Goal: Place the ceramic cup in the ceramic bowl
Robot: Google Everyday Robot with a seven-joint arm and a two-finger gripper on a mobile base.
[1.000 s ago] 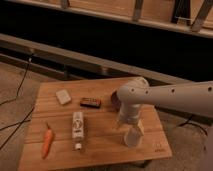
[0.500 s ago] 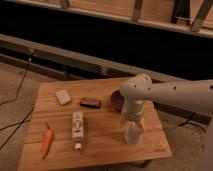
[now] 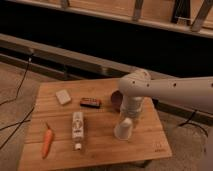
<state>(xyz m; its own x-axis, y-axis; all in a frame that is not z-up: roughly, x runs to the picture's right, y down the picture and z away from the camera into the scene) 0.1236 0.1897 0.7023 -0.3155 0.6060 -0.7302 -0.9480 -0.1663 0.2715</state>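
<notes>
Wooden table (image 3: pixel 102 144): logging carrot (image 3: pixel 46 141) lower left, bottle (image 3: pixel 77 130) lying centre-left. Spotting ceramic bowl (image 3: pixel 115 98) at centre, half hidden behind arm (image 3: pixel 165 90). Just right and below: gripper (image 3: pixel 126 116) clamping wide over ceramic cup (image 3: pixel 124 131) top. Judging carry step in hand; needing a lift, then short shift up-left over bowl before releasing. Holding cup's long axis near vertical; which end is pointing up, unclear.

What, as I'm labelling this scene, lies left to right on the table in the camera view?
carrot → white block → white bottle → dark bar → white ceramic cup, with the pincer on its top.
</notes>
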